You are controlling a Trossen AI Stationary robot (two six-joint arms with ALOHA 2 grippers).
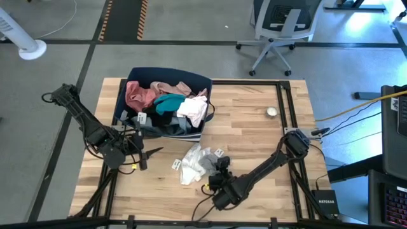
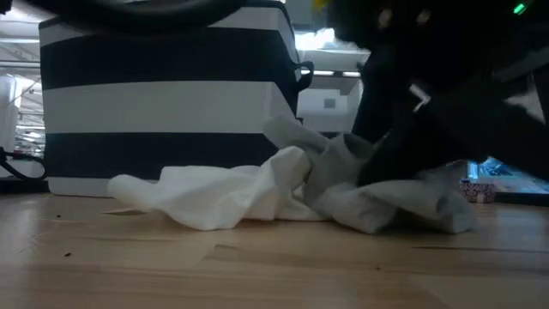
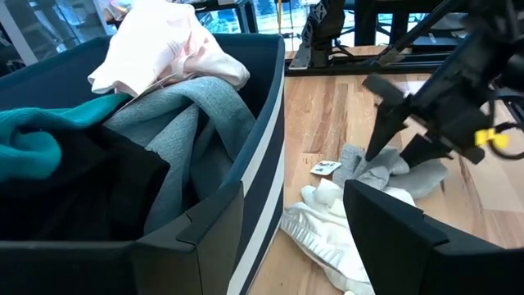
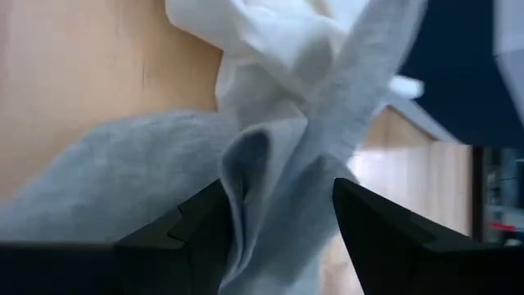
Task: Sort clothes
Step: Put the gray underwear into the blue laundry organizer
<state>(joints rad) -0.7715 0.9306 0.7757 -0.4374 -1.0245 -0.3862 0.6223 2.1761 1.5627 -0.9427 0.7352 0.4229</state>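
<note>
A navy bin with white stripes (image 1: 135, 77) stands at the table's far left. It holds pink (image 1: 137, 95), teal (image 1: 168, 102), white (image 1: 194, 109), black (image 1: 164, 119) and blue-grey (image 3: 188, 123) pieces. A white piece (image 1: 189, 170) and a pale grey piece (image 1: 206, 159) lie crumpled together on the table, near of the bin. My right gripper (image 1: 219, 167) is low over the grey piece, open, with a raised fold (image 4: 274, 180) between its fingers. My left gripper (image 1: 147, 154) is open and empty by the bin's near wall. No plaid shirt shows. My right gripper has its fingers on either side of a raised fold of the pale grey piece (image 4: 246, 164), coming down at a slant from the table's near right. The fold lies close to one finger (image 4: 201, 233); I cannot tell whether it touches. The cloth rests on the table.
A small round thing (image 1: 271, 111) lies at the table's far right. Black frame rails (image 1: 287, 108) run along the table's right side and near edge. A loose white tag (image 1: 176, 165) lies left of the pile. Bare wood shows right of the bin.
</note>
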